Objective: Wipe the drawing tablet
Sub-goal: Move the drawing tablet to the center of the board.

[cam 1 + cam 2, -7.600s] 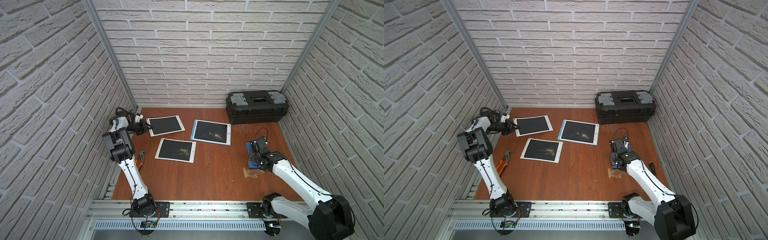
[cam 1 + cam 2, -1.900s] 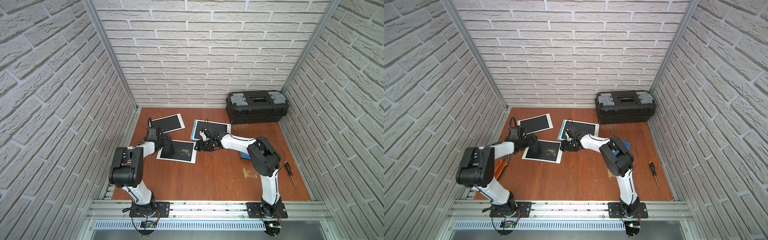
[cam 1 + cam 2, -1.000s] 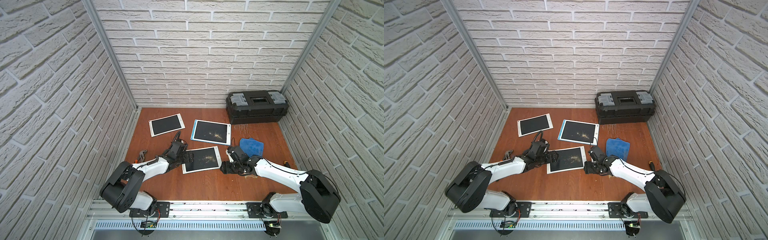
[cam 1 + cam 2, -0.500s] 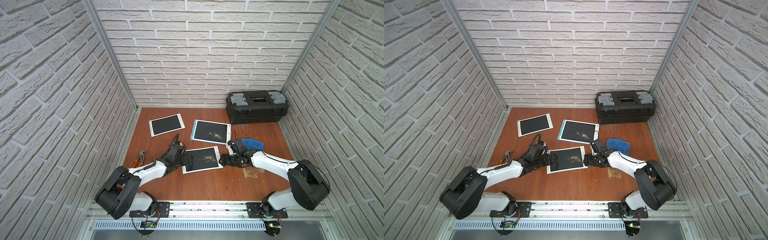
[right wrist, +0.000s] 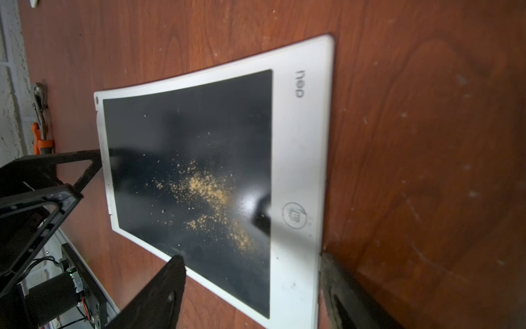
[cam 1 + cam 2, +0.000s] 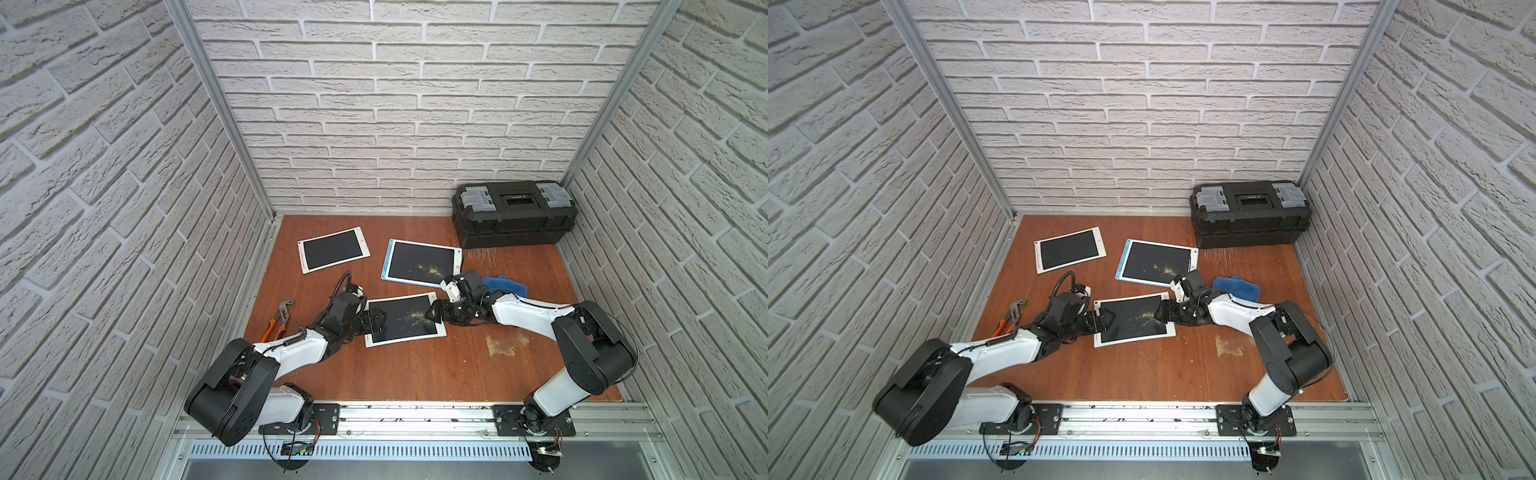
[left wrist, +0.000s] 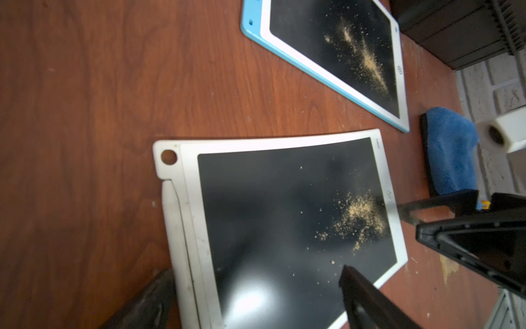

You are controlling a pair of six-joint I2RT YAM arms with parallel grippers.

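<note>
Nearest on the table (image 6: 415, 374) is a pale stain (image 6: 503, 343), right of centre. Just beyond lies the task's tablet (image 6: 405, 321), white-framed, flat, w/ tan dust (image 5: 210, 193) on the right half of its screen. The left gripper (image 6: 380, 322) sits at its left end, jaws wide apart, one finger over the screen and one off the edge; nothing held. The right gripper (image 6: 434, 314) sits at the right end, jaws likewise apart, empty. Pliers (image 6: 281, 316) lie to the left. Farther right, behind the right arm (image 6: 528, 316), is the blue cloth (image 6: 505, 284) (in neither gripper). Beyond: a blue-edged tablet (image 6: 422, 262), also dusty, a clean white tablet (image 6: 333, 250) far left, a toolbox (image 6: 513, 212) far right.

Risks: w/o the cloth, bare fingers would likely drag grit across the screen and scratch it; a push from one end only could slide the thin tablet.

Both top views show the clean white tablet, which the left wrist view lacks, but not the fingers' exact contact. The left wrist view shows the blue cloth and the blue-edged tablet; the right wrist view shows neither, but gives the pliers and the frame's button (image 5: 294, 215).
</note>
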